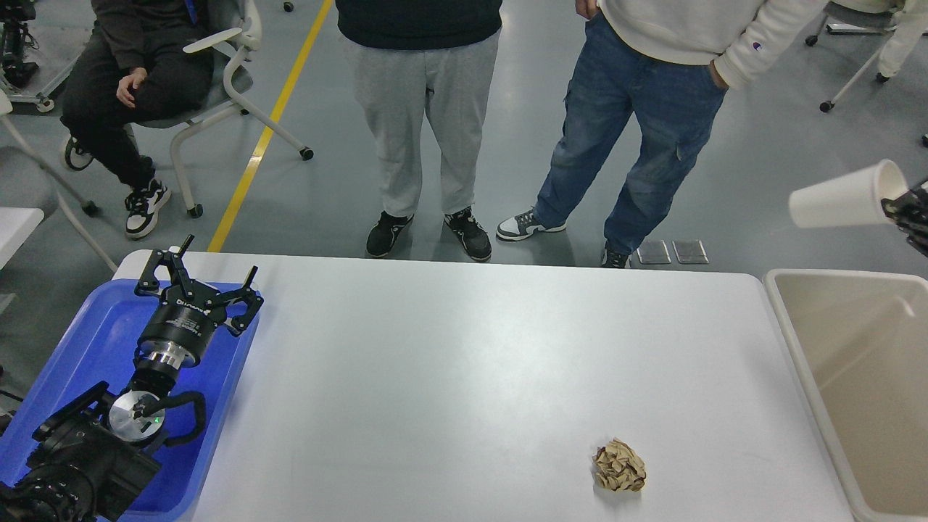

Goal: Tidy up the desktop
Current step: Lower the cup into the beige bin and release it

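The white desktop point(435, 377) fills the middle of the head view. A crumpled brown paper ball point(620, 467) lies on it near the front right. My right gripper point(897, 207) is at the right edge of the view, mostly cut off, and is shut on the rim of a white paper cup point(841, 204). The cup lies on its side in the air, above and just behind the far edge of the beige bin point(870, 377). My left gripper point(205, 277) is open and empty, hovering over the blue tray point(87, 341) at the left.
The beige bin stands against the table's right end and the blue tray sits at its left end. Two people point(420, 109) stand just behind the table's far edge, and one sits on a chair point(217, 94) at the back left.
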Robot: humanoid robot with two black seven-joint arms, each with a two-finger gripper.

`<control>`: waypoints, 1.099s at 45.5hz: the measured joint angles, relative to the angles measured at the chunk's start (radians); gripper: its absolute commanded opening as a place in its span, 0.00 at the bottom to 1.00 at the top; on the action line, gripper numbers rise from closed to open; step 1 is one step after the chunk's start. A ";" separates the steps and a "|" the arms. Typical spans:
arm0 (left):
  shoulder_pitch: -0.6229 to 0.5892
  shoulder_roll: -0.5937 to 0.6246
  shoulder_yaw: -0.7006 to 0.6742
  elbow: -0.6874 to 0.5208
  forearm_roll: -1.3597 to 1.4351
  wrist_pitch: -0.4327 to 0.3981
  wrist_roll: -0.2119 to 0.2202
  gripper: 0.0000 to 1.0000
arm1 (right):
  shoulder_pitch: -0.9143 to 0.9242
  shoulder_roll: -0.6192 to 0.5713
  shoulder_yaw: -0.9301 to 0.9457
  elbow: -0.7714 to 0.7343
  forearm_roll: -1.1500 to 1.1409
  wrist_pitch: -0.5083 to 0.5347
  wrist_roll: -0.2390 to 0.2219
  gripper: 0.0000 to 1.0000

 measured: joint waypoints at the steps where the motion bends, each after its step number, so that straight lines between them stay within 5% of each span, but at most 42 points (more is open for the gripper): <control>1: 0.000 0.000 0.000 0.000 0.000 0.000 0.000 1.00 | -0.013 0.003 0.006 -0.010 0.020 -0.004 0.000 0.00; 21: 0.000 0.000 0.000 0.000 0.000 0.000 0.000 1.00 | -0.293 0.203 0.173 -0.376 0.346 -0.044 0.000 0.00; 39: 0.001 0.000 0.000 0.000 0.000 0.000 0.000 1.00 | -0.433 0.461 0.299 -0.775 0.401 -0.070 -0.005 0.00; 50: 0.000 0.000 0.000 0.000 0.000 0.000 0.000 1.00 | -0.490 0.553 0.324 -0.878 0.409 -0.119 -0.006 0.00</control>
